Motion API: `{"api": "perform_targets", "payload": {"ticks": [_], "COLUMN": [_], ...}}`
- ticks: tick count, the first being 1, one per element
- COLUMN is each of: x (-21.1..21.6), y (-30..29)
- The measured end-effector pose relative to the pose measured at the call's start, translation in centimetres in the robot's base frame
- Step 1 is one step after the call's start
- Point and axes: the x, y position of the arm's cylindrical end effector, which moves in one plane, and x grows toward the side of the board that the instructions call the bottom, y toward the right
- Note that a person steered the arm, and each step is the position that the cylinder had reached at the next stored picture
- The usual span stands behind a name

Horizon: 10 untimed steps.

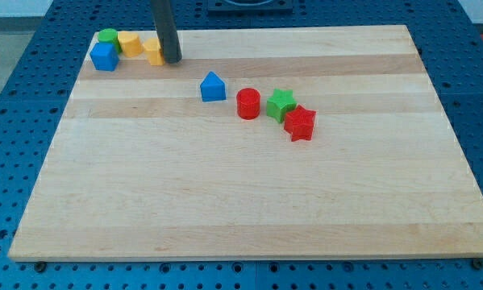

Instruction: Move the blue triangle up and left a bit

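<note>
Wooden table [241,201]: pale planks filling most of the frame, ringed by a blue perforated base.

Rod: dark, straight, entering from the top edge at upper left. It is a plain pushing end effector with no jaws, so it neither opens nor closes and has hold of nothing. Its tip [172,60] rests just beside the yellow block [153,51] partly hidden behind it.

Upper-left cluster: blue cube [104,56], green cylinder [107,37], yellow cylinder [130,43], packed close together.

Centre row, running toward lower right: blue triangle [213,87], the task's block, standing alone just above frame centre; red cylinder [248,104] near it; green star [281,104]; red star [300,123] touching the green one.

Handling note, as judgement: the tip lies up and left of the blue triangle, on the wrong side for the push. It would best circle around to the triangle's lower-right face, in the gap before the red cylinder, without grazing either block. A short, centred shove toward upper left should then suffice; an off-centre contact would likely spin the block.
</note>
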Motion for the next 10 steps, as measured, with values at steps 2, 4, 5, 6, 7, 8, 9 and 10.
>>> {"api": "perform_targets", "payload": {"ticks": [2, 4, 5, 6, 7, 8, 9, 10], "x": [-0.4, -0.3, 3.0, 7.7, 10.0, 10.7, 9.4, 7.2], "y": [-3.5, 7.0, 14.4, 16.2, 13.5, 10.2, 9.0, 6.7]}}
